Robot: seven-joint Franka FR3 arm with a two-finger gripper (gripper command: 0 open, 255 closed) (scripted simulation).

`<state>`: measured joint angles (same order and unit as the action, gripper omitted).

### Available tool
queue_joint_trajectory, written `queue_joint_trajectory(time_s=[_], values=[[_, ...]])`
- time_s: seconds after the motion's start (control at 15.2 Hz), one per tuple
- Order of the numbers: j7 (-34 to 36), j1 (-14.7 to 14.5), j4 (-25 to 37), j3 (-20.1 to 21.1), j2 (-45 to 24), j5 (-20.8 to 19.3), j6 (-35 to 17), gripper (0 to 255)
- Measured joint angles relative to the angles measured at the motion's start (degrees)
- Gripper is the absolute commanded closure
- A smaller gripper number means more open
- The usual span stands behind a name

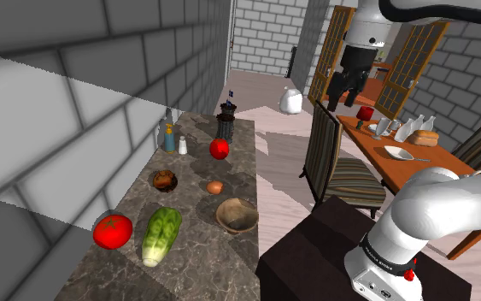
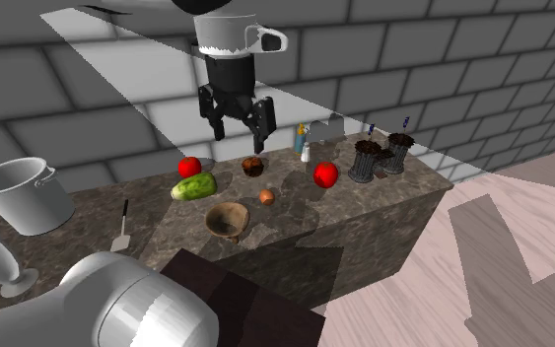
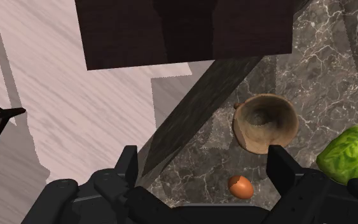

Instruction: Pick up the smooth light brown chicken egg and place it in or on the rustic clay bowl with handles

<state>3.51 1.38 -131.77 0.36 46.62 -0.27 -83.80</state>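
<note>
The light brown egg (image 1: 214, 186) (image 2: 266, 196) lies on the dark marble counter (image 1: 196, 256). Just beside it, toward the stand, sits the brown clay bowl (image 1: 237, 215) (image 2: 228, 220) with small handles, upright and holding nothing. My black gripper (image 1: 347, 94) (image 2: 238, 126) hangs high above the counter, open, nothing between its fingers. In the wrist view the gripper (image 3: 203, 172) looks down from height; the egg (image 3: 240, 186) shows far below, nearer the one finger (image 3: 279, 167), with the bowl (image 3: 265, 123) beyond it.
On the counter lie a green lettuce (image 1: 161, 235), a tomato (image 1: 113, 230), a red apple (image 1: 219, 149), a dark round item (image 1: 164, 180), bottles (image 1: 168, 132) and a grinder (image 1: 225, 120). A pot (image 2: 24, 195) stands at one end. A dining table (image 1: 418, 158) with chairs stands across the aisle.
</note>
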Motion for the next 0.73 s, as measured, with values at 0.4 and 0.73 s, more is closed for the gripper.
queue_joint_trajectory(time_s=[0.4,0.73], values=[[-2.49,-0.71,-5.37,-1.46,-2.93,0.44,-8.81,0],[-5.64,-1.81,-9.77,-2.98,-8.64,1.51,-19.62,0]])
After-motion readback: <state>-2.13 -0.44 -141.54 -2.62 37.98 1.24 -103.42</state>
